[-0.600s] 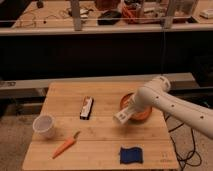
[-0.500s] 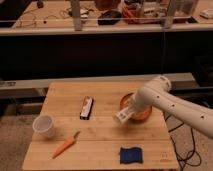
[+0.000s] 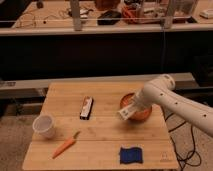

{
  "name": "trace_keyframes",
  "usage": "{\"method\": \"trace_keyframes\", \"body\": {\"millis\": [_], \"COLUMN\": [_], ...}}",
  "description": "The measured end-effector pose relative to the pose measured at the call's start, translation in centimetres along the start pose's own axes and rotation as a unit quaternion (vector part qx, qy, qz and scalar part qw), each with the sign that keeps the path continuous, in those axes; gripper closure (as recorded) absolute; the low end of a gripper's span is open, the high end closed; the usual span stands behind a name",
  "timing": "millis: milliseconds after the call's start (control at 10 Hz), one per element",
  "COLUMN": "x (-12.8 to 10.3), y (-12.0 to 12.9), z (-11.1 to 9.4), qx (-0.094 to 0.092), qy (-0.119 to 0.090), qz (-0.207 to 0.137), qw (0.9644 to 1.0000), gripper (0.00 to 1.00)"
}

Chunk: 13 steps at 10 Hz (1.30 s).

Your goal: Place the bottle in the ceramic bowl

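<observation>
Near the right edge of the counter (image 3: 100, 135), our end effector (image 3: 133, 108) is pinching the bottle (image 3: 125, 113) just over the front left rim of the ceramic bowl (image 3: 145, 114). We judge this is the placing step: next we must bring the bottle over the bowl's middle, lower it and release. Its long axis is tilted, with the low end pointing to the front left corner.

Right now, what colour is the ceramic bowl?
The ceramic bowl is orange-brown, clear in the camera view; the end effector is at its rim.
</observation>
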Motion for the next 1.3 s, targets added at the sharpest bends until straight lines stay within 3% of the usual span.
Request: {"method": "trace_keyframes", "body": {"millis": [1300], "x": [2.7], "y": [0.1], "z": [0.9], "qx": [-0.011], "qy": [0.015], "qz": [0.059], "qw": [0.9981], "gripper": [0.98]}}
